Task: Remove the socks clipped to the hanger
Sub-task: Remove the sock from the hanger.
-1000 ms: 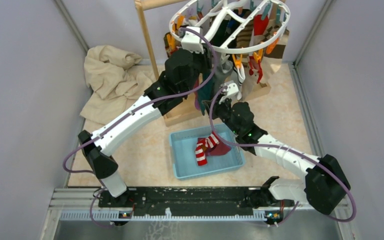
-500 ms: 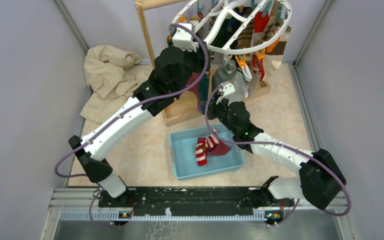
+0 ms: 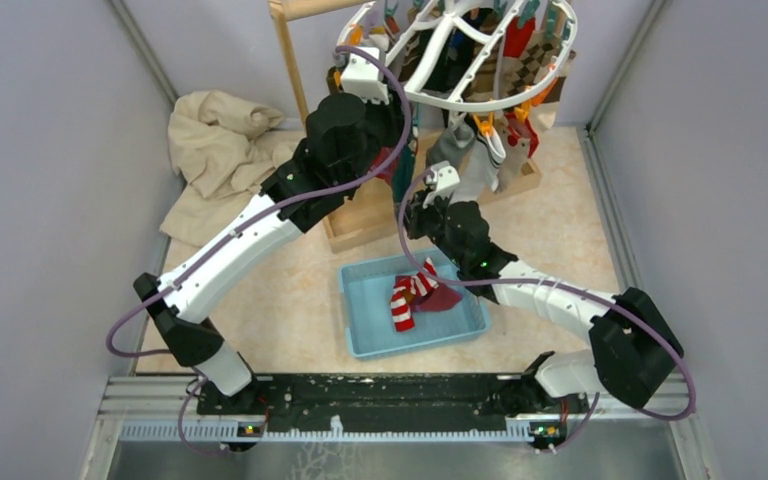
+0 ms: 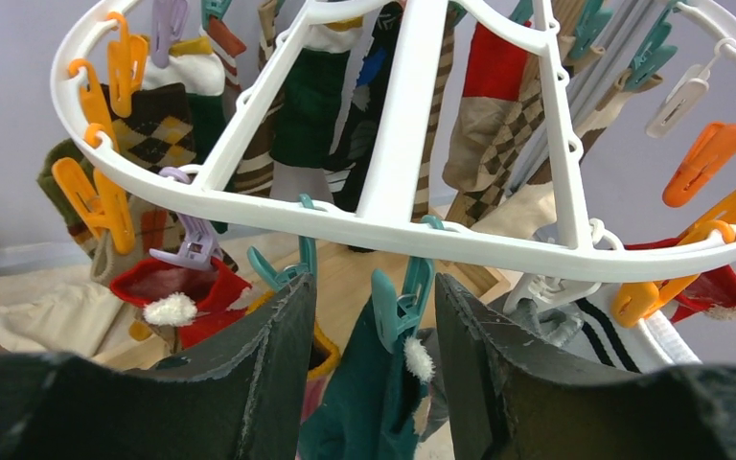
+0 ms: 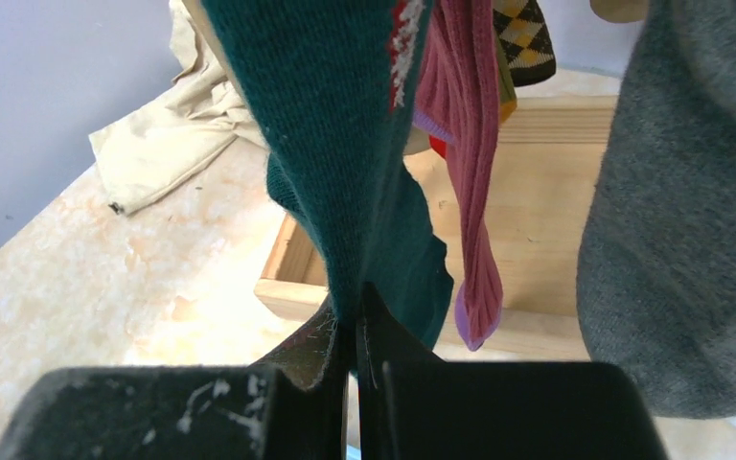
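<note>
Your left gripper (image 4: 372, 299): fingers part open, astride a teal clip (image 4: 401, 309). Your right gripper (image 5: 355, 335): fingers clamped on the green sock (image 5: 345, 144).

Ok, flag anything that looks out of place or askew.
The beige cloth lies crumpled in a heap at the far left, beside the wooden stand, and it has no part in the sock work. Otherwise only the dark green sock looks odd: it is stretched straight between its teal clip and the shut right gripper.
</note>
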`<move>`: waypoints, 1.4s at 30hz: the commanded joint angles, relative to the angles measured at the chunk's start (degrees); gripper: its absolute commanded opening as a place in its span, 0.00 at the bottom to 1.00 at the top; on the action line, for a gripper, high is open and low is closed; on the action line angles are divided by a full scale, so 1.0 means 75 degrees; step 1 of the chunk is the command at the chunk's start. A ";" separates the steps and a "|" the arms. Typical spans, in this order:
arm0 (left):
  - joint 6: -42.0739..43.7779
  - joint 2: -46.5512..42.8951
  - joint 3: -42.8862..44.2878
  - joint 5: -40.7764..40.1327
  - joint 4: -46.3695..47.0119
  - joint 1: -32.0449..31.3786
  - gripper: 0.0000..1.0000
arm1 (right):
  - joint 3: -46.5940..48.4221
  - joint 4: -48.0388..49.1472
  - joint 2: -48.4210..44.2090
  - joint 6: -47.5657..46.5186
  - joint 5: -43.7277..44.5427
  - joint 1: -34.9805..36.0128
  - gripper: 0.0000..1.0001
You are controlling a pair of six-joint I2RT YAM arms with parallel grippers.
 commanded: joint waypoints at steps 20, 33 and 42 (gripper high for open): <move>-0.0566 0.0874 0.0799 0.0456 -0.0424 -0.0044 0.53 | 0.0373 0.0175 0.0028 -0.0273 0.0199 0.0331 0.00; -0.0617 0.1647 0.1781 0.0202 -0.0793 -0.0044 0.50 | 0.0342 0.0135 -0.0007 -0.0395 0.0321 0.0459 0.00; -0.0440 0.1494 0.1683 0.0191 -0.0664 -0.0044 0.38 | 0.0214 0.0170 -0.0108 -0.0405 0.0373 0.0459 0.00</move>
